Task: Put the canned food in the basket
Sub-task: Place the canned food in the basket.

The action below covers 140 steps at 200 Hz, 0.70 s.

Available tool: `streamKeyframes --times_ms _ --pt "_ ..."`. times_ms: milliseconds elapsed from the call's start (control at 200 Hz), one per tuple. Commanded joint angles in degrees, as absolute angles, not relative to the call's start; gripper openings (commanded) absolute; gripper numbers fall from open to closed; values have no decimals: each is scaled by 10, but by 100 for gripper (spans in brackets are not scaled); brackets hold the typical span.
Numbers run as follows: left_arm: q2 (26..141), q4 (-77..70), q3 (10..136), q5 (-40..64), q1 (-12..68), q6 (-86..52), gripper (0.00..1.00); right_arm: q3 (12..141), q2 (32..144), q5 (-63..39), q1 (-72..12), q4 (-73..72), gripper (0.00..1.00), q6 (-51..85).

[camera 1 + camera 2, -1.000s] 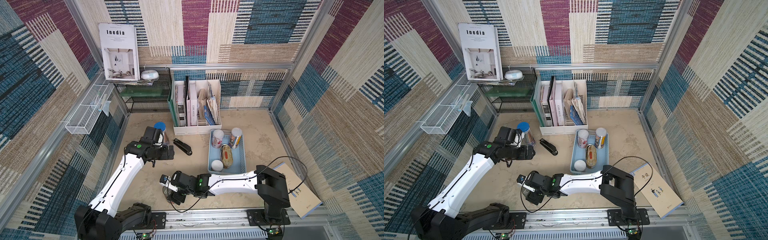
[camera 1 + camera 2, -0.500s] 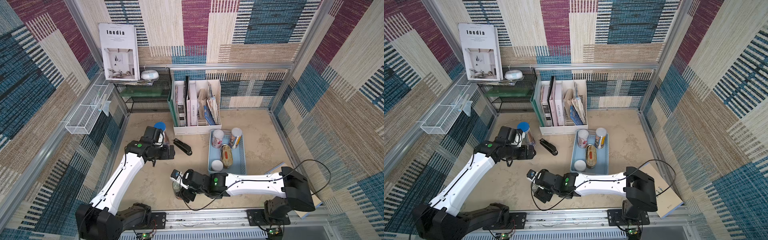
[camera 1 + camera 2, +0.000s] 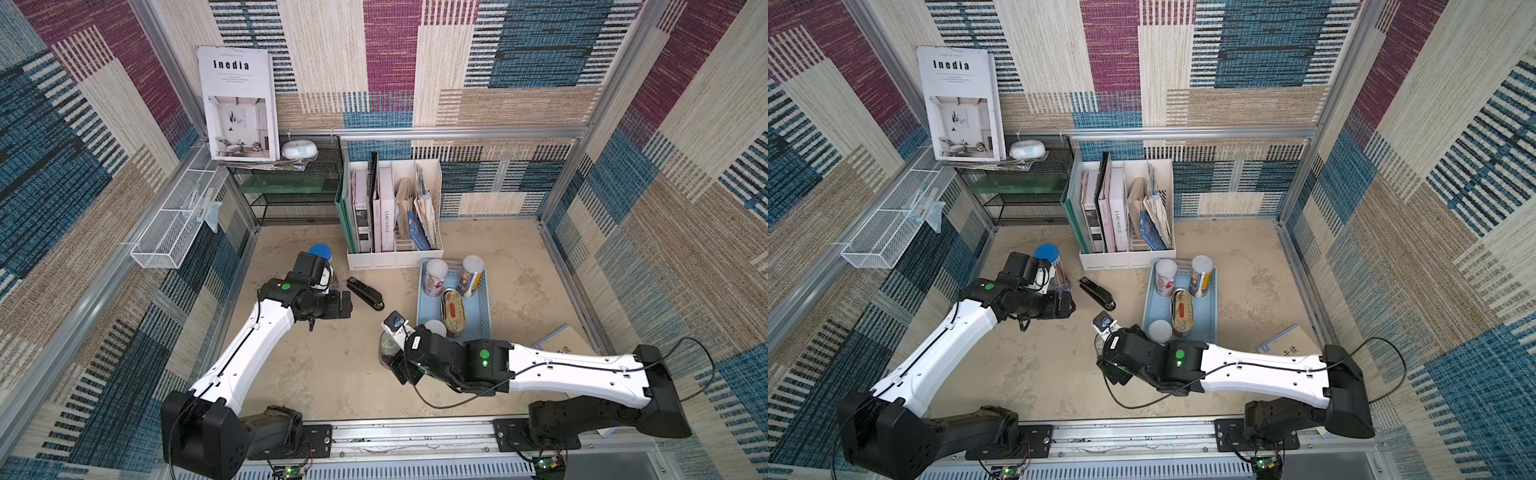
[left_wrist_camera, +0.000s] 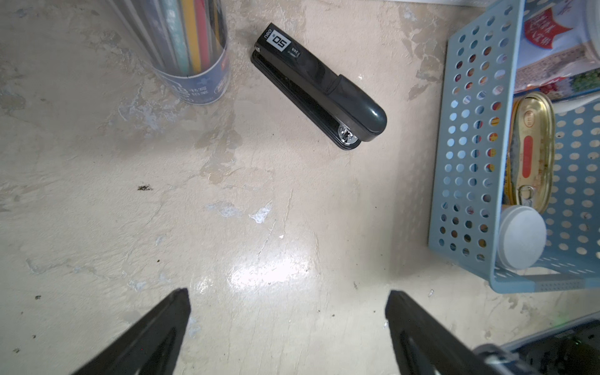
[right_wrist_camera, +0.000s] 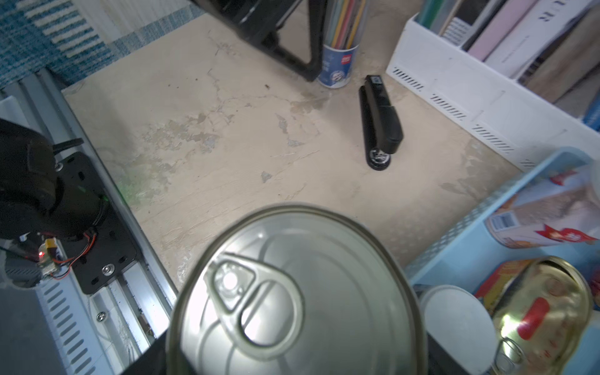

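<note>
The right end effector [image 3: 395, 362] pinches the steel can [image 5: 292, 292], the blue basket [image 5: 461, 240] just beside it. The left end effector [image 4: 287, 295] hangs spread over the desk [image 4: 227, 194], stapler [image 4: 321, 87] ahead.

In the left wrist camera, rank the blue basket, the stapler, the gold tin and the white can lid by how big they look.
1. blue basket, even cut off at the edge
2. stapler
3. gold tin
4. white can lid, though raised nearer the camera
</note>
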<state>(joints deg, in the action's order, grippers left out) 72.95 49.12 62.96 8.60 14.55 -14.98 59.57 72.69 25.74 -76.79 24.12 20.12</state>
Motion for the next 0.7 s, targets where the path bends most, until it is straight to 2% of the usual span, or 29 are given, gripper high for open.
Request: streamKeyframes --times_ms 0,361,696 --pt "739 484 626 93 145 -144 99 583 681 327 -751 270 46 237" --pt "744 478 616 96 145 -143 99 536 521 373 -635 352 45 274" --pt "753 472 608 105 145 -141 99 496 535 325 -510 337 44 239"
